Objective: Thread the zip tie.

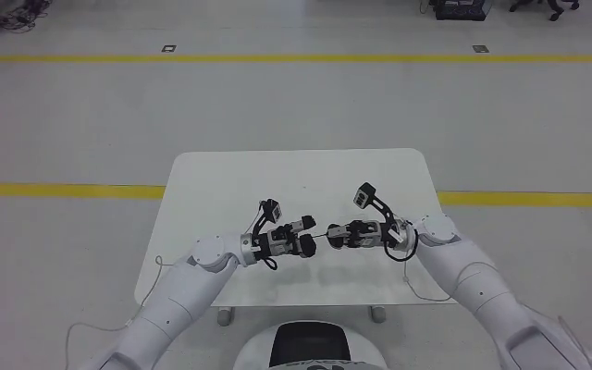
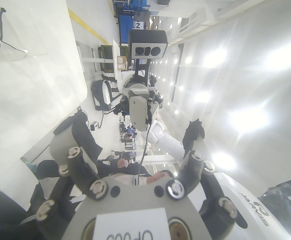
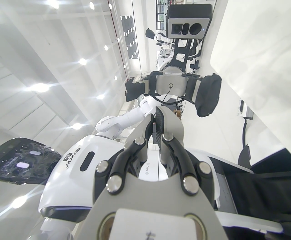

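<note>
Black thin plastic zip tie [image 1: 321,239] is being pinched by the right gripper [image 1: 334,234] above the white rectangular counter [image 1: 213,185], pointing into the spread left gripper [image 1: 310,242], so straight feeding is looking advisable.

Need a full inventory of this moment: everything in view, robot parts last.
zip tie: 1, black, a thin strand above the table between the two pincers, held at the right one.
table: 1, white, rounded corners, beneath both arms.
floor stripes: 2, yellow, one far beyond the table, one running behind it.
floor plates: 2, dark, small squares near the far stripe.
arms: 2, white, coming in from either side and meeting over the table.
wrist cameras: 2, black, one on each wrist.
left pincer: 1, grey with black pads, open, facing the right one.
right pincer: 1, grey, shut on the zip tie.
</note>
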Motion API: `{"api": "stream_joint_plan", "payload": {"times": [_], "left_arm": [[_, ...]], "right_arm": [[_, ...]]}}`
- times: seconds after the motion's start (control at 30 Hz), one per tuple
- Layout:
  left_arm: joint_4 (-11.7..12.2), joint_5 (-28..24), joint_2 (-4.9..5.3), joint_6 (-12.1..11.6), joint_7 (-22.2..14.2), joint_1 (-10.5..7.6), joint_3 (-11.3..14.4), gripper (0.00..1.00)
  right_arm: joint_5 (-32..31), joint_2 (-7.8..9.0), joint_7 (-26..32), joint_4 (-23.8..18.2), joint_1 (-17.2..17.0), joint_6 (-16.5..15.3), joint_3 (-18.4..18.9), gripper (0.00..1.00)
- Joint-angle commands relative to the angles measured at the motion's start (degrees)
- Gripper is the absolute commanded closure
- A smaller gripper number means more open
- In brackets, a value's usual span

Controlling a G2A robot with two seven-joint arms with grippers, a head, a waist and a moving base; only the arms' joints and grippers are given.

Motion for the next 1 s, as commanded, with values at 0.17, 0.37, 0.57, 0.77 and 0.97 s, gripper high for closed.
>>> {"api": "stream_joint_plan", "payload": {"times": [0.17,0.37,0.57,0.77,0.97], "left_arm": [[0.07,-0.16,0.09,0.18,-0.06,-0.19,0.29,0.00],[0.21,-0.38,0.15,0.19,-0.08,-0.37,0.52,0.00],[0.38,-0.52,0.20,0.19,-0.14,-0.54,0.81,0.00],[0.50,-0.73,0.24,0.02,-0.15,-0.65,1.02,0.02],[0.61,-0.83,0.30,-0.10,-0.14,-0.75,1.24,0.20]], "right_arm": [[-0.25,-0.43,-0.07,0.41,0.05,-0.11,0.24,1.00],[-0.62,-0.83,0.14,0.81,0.27,0.06,0.30,1.00],[-1.00,-1.15,0.20,1.16,0.33,0.12,0.49,1.00],[-1.22,-1.44,0.31,1.41,0.21,0.06,0.66,1.00],[-1.72,-1.69,0.35,1.64,0.17,0.07,0.89,1.00]]}}
